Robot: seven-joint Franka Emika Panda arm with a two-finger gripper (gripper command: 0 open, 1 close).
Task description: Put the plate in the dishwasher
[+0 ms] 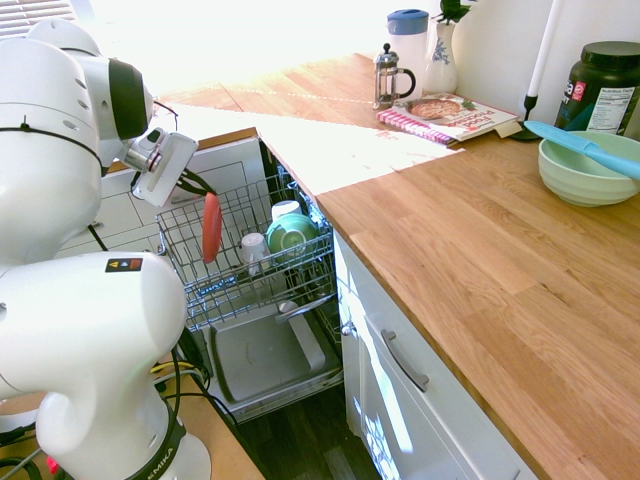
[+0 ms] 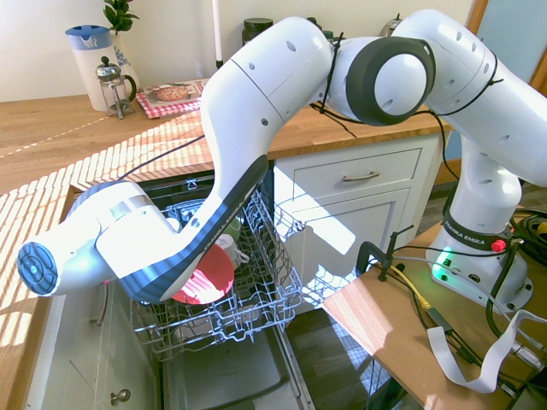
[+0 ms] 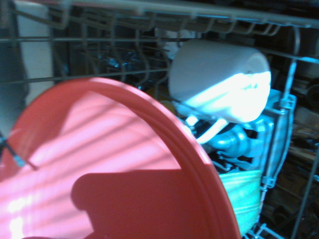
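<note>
First exterior view, left to right: white two-finger gripper (image 1: 207,190), left of centre, closed on the coral-red round plastic plate's top edge | plate (image 1: 211,229) hanging upright over the dishwasher's grey wire rack (image 1: 185,246) | pale-green bowl (image 1: 291,234), centre, inside rack

Round shallow coral-red plate with a raised rim (image 2: 209,275), plastic-looking: on edge, near upright, at the upper rack; striped sunlight and shadow on its face. Built-in dishwasher with grey metal wire racks and a grey inner door panel (image 1: 268,355), set between white cabinet fronts: door lowered, upper rack pulled out, cups and a green bowl in it.
</note>
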